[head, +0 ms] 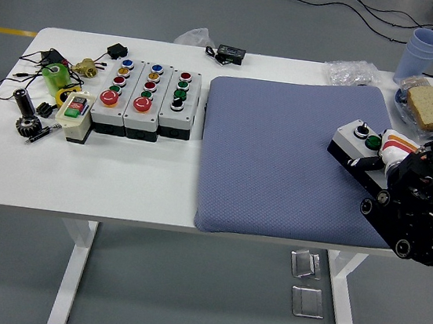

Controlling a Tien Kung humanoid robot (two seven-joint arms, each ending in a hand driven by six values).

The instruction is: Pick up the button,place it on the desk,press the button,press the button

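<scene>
You will find the button box (358,145) on the blue mat (288,159) near the surface's (120,174) right edge. Right robot hand (395,152): against the box's right end; you cannot tell its grip from here. Three button boxes (147,98) sit toward the far left corner.

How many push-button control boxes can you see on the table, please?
5. Three grey boxes stand side by side at the far left, a small cream box sits just left of them, and one box lies on the blue mat by the right hand.
</scene>
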